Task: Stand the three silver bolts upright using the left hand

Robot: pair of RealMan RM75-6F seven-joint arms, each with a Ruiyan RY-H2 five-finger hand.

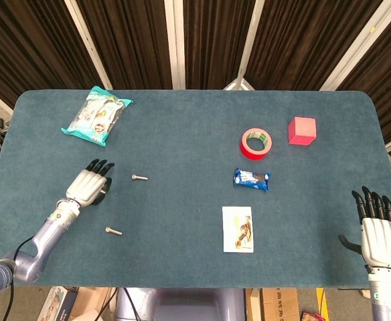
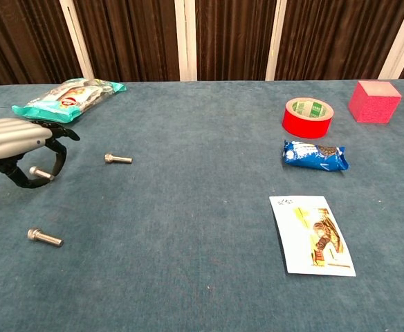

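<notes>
- Left hand [image 2: 19, 149] hovered low over the left side of the table [image 1: 182, 134], its dark fingers curled down around a bolt [image 2: 39, 173]; the chest view showed the bolt lying between thumb and fingers, but I could not tell whether they were actually pinching it or only caging it.
- That bolt was tilted or lying on its side, not upright. From the head view only its end showed between thumb and fingers.
- A second bolt [image 1: 139, 178] lay flat on the cloth just to the right of the hand, head pointing toward it.
- A third bolt [image 1: 113, 231] lay flat nearer the robot, apart from the other two.
- None of the three stood upright, so the task looked to be at its first pick.
- Right hand [image 1: 380, 231] hovered above the far right edge of the table, fingers straight and spread, holding nothing, presumably parked out of the way since the task called for the left hand only.
- The bolts were short, shiny silver metal with round heads, likely to roll and easy to tip on soft cloth.
- The table was covered in a dark teal, felt-like fabric with rounded corners.
- Other items sat well away from the bolts: a crinkly teal snack bag [image 1: 96, 115] at the far left, a red roll of tape [image 1: 256, 143], a pink cube [image 1: 302, 130], a small blue wrapper [image 1: 252, 179] and a flat printed card [image 1: 238, 229].
</notes>
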